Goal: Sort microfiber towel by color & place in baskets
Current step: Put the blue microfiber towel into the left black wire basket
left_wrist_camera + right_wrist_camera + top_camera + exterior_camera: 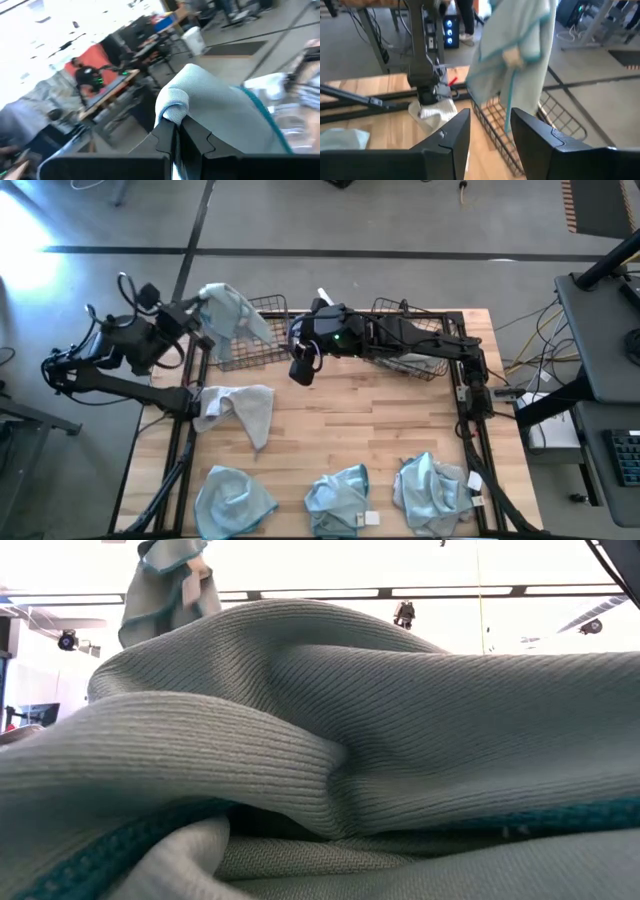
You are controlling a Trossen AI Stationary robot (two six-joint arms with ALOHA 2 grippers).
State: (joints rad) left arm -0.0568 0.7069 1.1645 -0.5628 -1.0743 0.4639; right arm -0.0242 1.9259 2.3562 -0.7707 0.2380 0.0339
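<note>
My left gripper [203,308] [176,125] is shut on a light teal-blue towel [232,310] [515,45], held up over the left end of the left wire basket [250,345] [520,130]. The same towel shows high in the low view [165,585]. My right gripper [300,368] [490,122] is open. It hovers over the table just near of the gap between the two baskets and touches nothing. The right basket [425,355] lies under the right arm, with a pale cloth [415,366] inside. A grey-white towel [240,405] lies flat near the table's left edge. My left gripper pinches a bunched fold of the teal towel [172,105] between its two fingers, coming from the table's left side. The fold bulges out past the fingertips. The towel is lifted clear and hangs slack below the fingers, its small white tag [512,57] dangling above the basket.
Three teal towels lie crumpled along the near edge [235,498] [340,498] [430,488]; one of them fills the low view [330,770]. Bare wood shows in the table's middle. A person [87,77] is in the room beyond the table.
</note>
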